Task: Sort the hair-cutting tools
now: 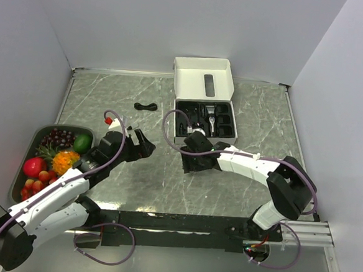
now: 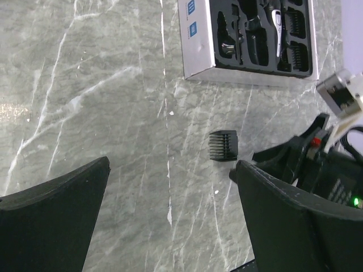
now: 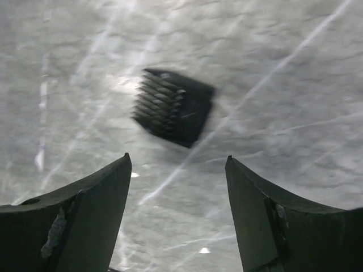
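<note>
Because it is small, light, rigid black plastic, the toothed comb guard (image 3: 173, 107) is judged easy to lift but apt to skid; its solid sides should be pinched, not its teeth. It lies just ahead of the right pincer (image 3: 177, 160), which is spread apart and holds nothing. A glossy grey marble tabletop (image 3: 295, 62) is seen beneath, uncrowded.

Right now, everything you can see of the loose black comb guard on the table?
The comb guard is small, black, roughly rectangular, matte like plastic. Parallel teeth run along one side; the opposite side is a solid block. It lies flat on the grey marbled table, just short of the open white box, teeth to the left. Only the table touches it. The right gripper hangs above, jaws open, fingers clear of it. Blur in the right wrist view hides finer detail.
</note>
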`<act>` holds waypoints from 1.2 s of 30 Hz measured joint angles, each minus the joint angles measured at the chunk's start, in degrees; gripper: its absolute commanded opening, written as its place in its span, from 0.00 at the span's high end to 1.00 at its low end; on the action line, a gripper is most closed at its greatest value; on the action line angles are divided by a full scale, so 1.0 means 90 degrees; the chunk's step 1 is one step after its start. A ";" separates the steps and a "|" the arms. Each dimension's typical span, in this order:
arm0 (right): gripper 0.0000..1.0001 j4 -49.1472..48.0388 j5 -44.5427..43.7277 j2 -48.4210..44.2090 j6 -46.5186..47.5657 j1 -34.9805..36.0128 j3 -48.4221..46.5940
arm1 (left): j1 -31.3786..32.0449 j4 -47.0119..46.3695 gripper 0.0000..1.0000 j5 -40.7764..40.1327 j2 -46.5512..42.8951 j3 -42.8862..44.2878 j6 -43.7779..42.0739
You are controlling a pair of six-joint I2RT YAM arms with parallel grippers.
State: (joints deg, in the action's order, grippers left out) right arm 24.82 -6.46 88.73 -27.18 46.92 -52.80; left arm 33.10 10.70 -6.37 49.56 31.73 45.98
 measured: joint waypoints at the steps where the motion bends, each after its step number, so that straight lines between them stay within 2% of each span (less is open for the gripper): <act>1: 0.37 -0.0015 -0.0027 0.0000 -0.0061 0.0090 0.0000 | 0.0000 -0.0007 0.01 0.0000 0.0002 -0.0019 -0.0002; 2: 0.51 -0.0022 -0.0068 0.0000 -0.0158 0.0204 0.0000 | 0.0000 -0.0010 0.01 0.0000 0.0002 -0.0041 0.0000; 4: 0.74 -0.0109 -0.0134 -0.0012 -0.0291 0.0386 0.0068 | 0.0000 -0.0005 0.01 0.0002 0.0010 -0.0073 -0.0002; 5: 0.93 -0.0143 -0.0146 -0.0017 -0.0384 0.0454 0.0124 | 0.0000 -0.0012 0.01 0.0002 0.0017 -0.0078 0.0000; 6: 1.00 -0.0187 -0.0165 -0.0027 -0.0500 0.0503 0.0211 | 0.0000 -0.0015 0.01 0.0002 0.0019 -0.0080 -0.0002; 15: 1.00 -0.0204 -0.0486 -0.0056 -0.1020 0.0520 0.0612 | 0.0000 -0.0022 0.00 0.0000 0.0119 -0.0085 -0.0007; 28: 1.00 -0.0345 -0.1025 0.0257 -0.1282 0.0498 0.0495 | 0.0000 -0.0104 0.01 0.0002 0.0401 -0.0085 -0.0027; 36: 1.00 -0.0240 -0.0969 0.0493 -0.1273 0.0364 0.0250 | 0.0000 -0.0158 0.00 -0.0002 0.0500 -0.0085 -0.0032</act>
State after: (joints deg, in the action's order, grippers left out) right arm 22.65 -15.18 93.17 -38.63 50.19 -50.54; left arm 33.10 9.28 -6.39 54.06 30.96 45.69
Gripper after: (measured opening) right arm 0.007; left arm 0.995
